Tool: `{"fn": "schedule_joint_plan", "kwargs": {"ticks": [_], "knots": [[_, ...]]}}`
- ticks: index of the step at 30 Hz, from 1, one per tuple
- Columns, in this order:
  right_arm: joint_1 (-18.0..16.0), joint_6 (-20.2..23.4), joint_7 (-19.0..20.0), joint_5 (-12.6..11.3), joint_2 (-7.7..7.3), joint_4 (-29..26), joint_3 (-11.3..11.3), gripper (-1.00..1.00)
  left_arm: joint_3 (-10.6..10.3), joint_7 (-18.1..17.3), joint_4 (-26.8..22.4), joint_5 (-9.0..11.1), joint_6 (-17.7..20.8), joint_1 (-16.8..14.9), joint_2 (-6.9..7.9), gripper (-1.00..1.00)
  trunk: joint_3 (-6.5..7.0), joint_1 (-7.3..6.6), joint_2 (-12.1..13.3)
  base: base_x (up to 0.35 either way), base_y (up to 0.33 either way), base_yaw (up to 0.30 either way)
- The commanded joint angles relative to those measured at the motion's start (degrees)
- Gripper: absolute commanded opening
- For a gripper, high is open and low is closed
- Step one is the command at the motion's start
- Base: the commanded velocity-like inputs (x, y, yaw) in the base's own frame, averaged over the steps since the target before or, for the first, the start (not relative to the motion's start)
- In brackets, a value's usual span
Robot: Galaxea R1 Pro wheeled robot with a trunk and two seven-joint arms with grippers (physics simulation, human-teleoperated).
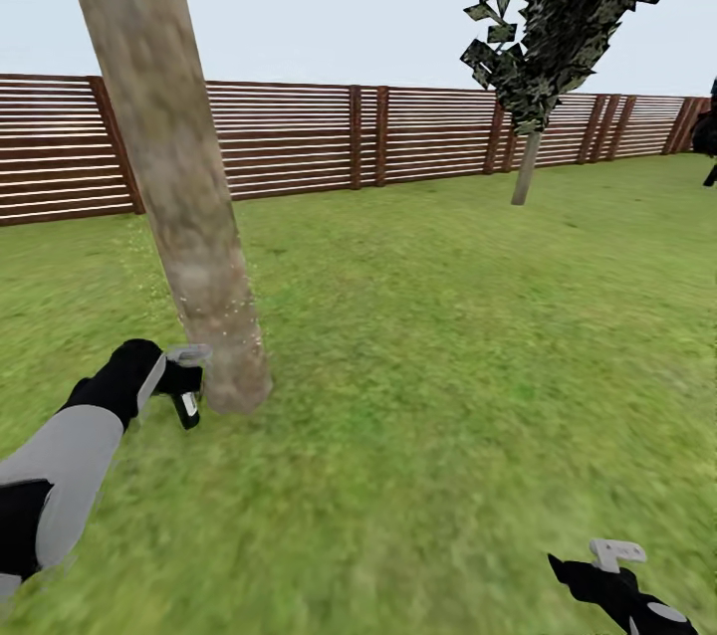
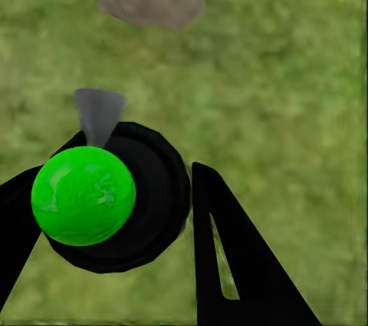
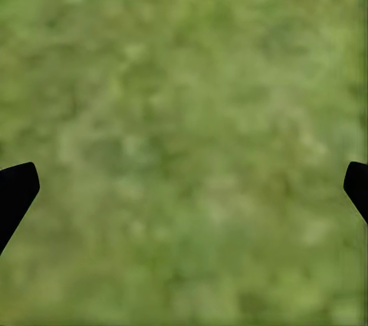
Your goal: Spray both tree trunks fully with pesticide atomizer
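Green-capped pesticide atomizer (image 2: 84, 195) pressing close to the grey-brown tree trunk (image 1: 169, 167) in the garden.

I am holding the small bottle clamped in the left gripper (image 1: 184, 386), just beside the foot of the trunk on the grass lawn (image 1: 448, 336), well short of the slatted fence (image 1: 299, 137). I judge it light, rigid and smooth, best pinched around its dark body below the cap. My right gripper (image 1: 617, 555) is hanging spread and empty over grass.

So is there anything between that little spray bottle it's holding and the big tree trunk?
Nothing visible. The left gripper holds the pesticide atomizer right beside the base of the tree trunk, with only bare grass between them.
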Motion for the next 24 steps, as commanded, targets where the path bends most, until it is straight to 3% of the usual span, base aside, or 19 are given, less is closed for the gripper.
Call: {"fn": "schedule_joint_plan", "kwargs": {"ticks": [1, 3, 4, 5, 8, 17, 22, 23, 24], "knots": [[-0.1, -0.3, 0.4, 0.6, 0.03, 0.0, -0.5, 1.0, 0.3, -0.5, -0.1, -0.6, 3.6, -2.6, 0.32, -1.0, -0.06, 0.0, 0.0, 0.003, -0.003, -0.008], [-0.1, -0.3, 0.4, 0.6, 0.03, 0.0, -0.5, 1.0, 0.2, -0.6, -0.2, -0.9, 7.2, -6.7, 1.68, -1.0, -0.06, 0.0, 0.0, 0.001, -0.001, -0.003], [-0.1, -0.3, 0.4, 0.6, 0.03, 0.0, -0.5, 1.0, 0.2, -0.6, -0.2, -1.0, 9.2, -9.7, 3.32, -1.0, -0.06, 0.0, 0.0, 0.0, 0.0, 0.0], [-0.1, -0.3, 0.4, 0.6, 0.03, 0.0, -0.5, 1.0, 0.2, -0.7, -0.1, -1.0, 9.8, -11.3, 4.03, -1.0, -0.06, 0.0, 0.0, 0.0, 0.0, 0.0], [-0.1, -0.3, 0.4, 0.6, 0.03, 0.0, -0.5, 1.0, -0.2, -0.8, -0.1, -1.1, 10.5, -15.2, 4.68, -1.0, -0.06, 0.0, 0.0, 0.0, 0.0, 0.0], [-0.1, -0.3, 0.4, 0.6, 0.03, 0.0, -0.5, 1.0, 0.2, -1.2, -0.1, -0.4, 10.6, -15.5, 4.73, -1.0, -0.06, 0.0, 0.0, 0.0, 0.0, 0.0], [-0.1, -0.3, 0.4, 0.6, 0.03, 0.2, -0.5, 1.0, -0.5, -6.0, 0.2, -0.8, 10.6, -17.8, 4.83, -1.0, -0.06, 0.0, 0.0, 0.0, 0.0, 0.0], [-0.1, -0.3, 0.4, 0.6, 0.03, 0.2, -0.5, 1.0, -1.5, -7.1, 0.5, -1.0, 10.6, -17.8, 4.79, -1.0, -0.06, 0.0, 0.0, 0.0, 0.0, 0.0], [-0.1, -0.3, 0.4, 0.6, 0.03, 0.2, -0.5, 1.0, -5.7, -9.7, 0.8, -1.0, 10.6, -17.7, 4.83, -1.0, -0.06, 0.0, 0.0, 0.0, 0.0, 0.0]]}}
